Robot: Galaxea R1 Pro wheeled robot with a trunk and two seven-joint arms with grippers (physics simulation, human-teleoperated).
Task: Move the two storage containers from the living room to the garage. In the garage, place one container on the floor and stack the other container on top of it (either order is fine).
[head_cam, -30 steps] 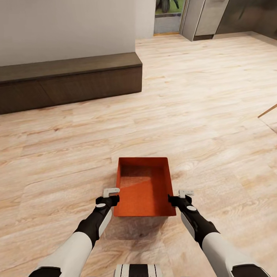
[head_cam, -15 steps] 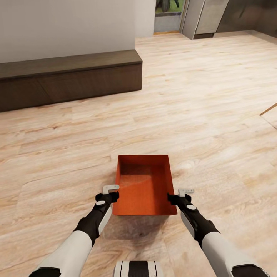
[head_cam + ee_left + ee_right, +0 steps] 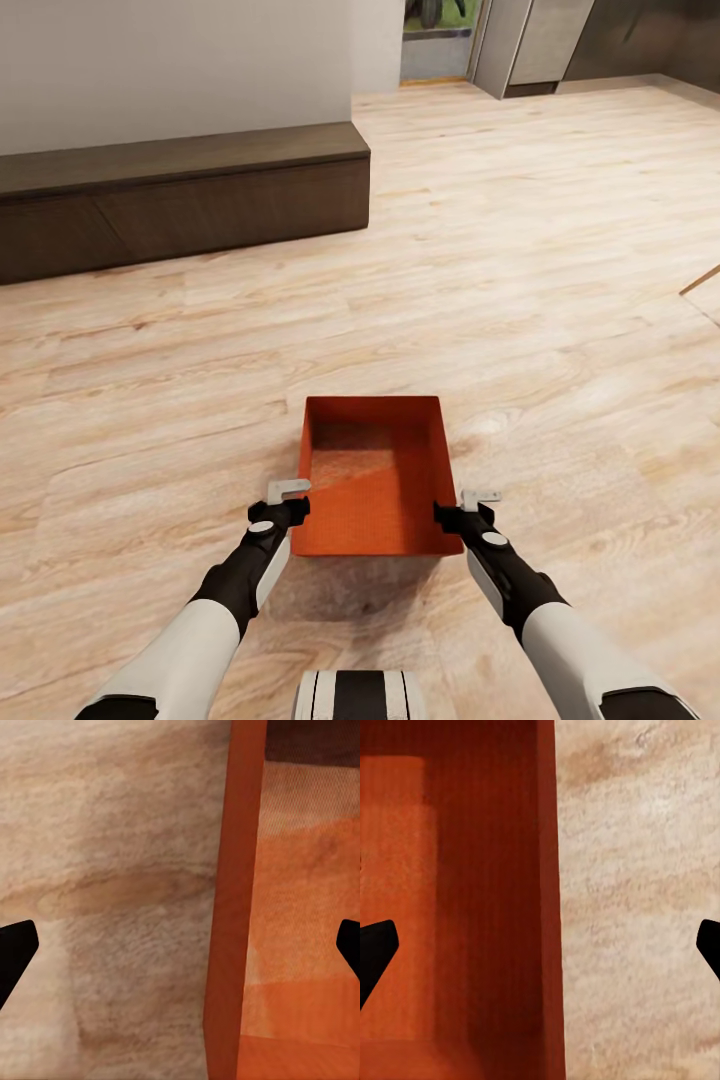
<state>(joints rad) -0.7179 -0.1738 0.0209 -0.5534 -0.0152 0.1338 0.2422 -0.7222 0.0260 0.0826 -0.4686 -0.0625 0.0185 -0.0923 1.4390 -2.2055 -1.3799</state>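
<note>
One orange-red open-top storage container [image 3: 370, 490] sits between my two arms, over the light wood planks of the living room, with a dark shadow under its near end. My left gripper [image 3: 290, 500] straddles its left wall [image 3: 232, 907], fingers wide apart. My right gripper [image 3: 468, 505] straddles the right wall [image 3: 547, 907] the same way. In both wrist views the black fingertips [image 3: 15, 952] [image 3: 375, 952] stand far from the wall and do not touch it. The container is empty. The garage is out of view.
A long low dark wood bench [image 3: 190, 195] runs along the white wall at the back left. A doorway [image 3: 435, 40] and grey cabinets [image 3: 540, 45] stand at the far end. A thin wooden leg [image 3: 700, 282] shows at the right edge.
The container has crept slightly up and away in the head view, with both gripper tips following. The room has also shifted a little, so the camera moved.
</note>
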